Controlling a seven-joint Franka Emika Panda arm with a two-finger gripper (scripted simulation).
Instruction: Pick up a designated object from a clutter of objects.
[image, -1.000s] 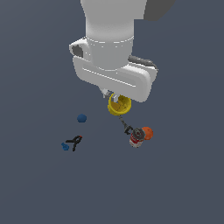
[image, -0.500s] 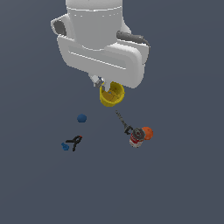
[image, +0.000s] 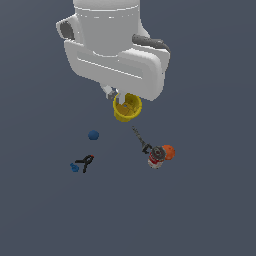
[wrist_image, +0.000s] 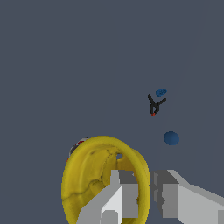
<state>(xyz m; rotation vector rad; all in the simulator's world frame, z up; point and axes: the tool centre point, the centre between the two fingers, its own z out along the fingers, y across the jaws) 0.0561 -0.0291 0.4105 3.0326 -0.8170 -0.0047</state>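
Hand (wrist_image: 144, 194) astride yellow cup (wrist_image: 87, 175) rim, one finger inside.

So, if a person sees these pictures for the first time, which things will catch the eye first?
First the large white arm, which fills the top of the exterior view, and the bright yellow cup hanging just under it. In the wrist view the fingers pinch the cup's wall, one inside the hollow and one outside. Below, small items lie scattered: an orange ball touching a red-and-white can, and a blue ball apart from them.
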